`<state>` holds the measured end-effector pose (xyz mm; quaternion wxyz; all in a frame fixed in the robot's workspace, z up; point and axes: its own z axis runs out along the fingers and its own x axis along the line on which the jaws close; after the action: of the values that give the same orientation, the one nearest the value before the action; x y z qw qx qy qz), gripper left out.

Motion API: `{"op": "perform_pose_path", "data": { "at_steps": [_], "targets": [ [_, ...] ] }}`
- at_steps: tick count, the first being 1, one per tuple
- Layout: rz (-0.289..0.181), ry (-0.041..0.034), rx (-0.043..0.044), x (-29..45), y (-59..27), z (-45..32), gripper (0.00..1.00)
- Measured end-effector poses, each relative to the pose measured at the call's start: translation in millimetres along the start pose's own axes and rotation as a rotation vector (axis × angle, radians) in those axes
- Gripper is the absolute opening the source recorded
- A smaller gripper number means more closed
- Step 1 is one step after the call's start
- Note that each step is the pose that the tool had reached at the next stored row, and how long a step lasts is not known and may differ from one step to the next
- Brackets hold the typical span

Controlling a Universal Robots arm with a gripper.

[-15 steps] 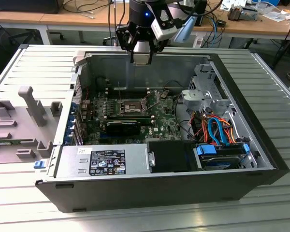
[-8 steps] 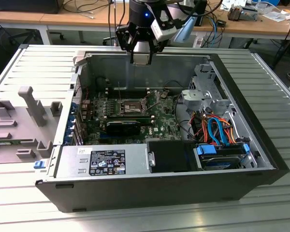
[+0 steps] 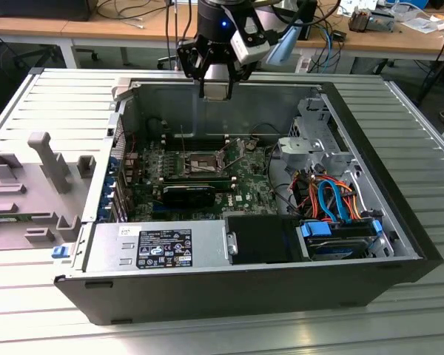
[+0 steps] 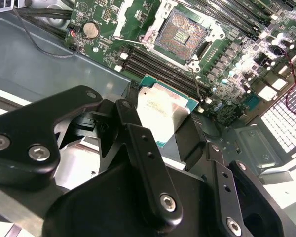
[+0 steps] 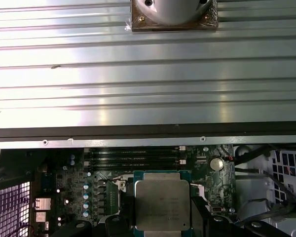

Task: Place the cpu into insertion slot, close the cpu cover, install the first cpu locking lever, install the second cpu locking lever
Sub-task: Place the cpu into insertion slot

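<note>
One ribbed metal table (image 3: pixel 422 148) carries one open PC case (image 3: pixel 207 288). Inside it you have one green motherboard (image 3: pixel 244 188) w/ one insertion slot (image 4: pixel 181 33), uncovered, dark centre showing. Your one gripper (image 3: pixel 216 89) hangs over the case's far wall in the exterior view, above the slot. Its two fingers (image 4: pixel 138 143) are clamped on opposite edges of one cpu (image 5: pixel 162 207). It's approx. square, w/ no clear long axis, and its metal top faces both wrist cams. The cpu is in the air, apart from the board.
</note>
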<state>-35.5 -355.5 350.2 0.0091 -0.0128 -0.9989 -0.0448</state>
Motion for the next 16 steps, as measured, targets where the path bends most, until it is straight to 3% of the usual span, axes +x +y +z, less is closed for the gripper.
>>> {"op": "perform_pose_path", "data": {
  "at_steps": [16],
  "targets": [
    [0.000,0.0000,0.0000,2.4,-2.2,2.9,0.54]
  ]
}}
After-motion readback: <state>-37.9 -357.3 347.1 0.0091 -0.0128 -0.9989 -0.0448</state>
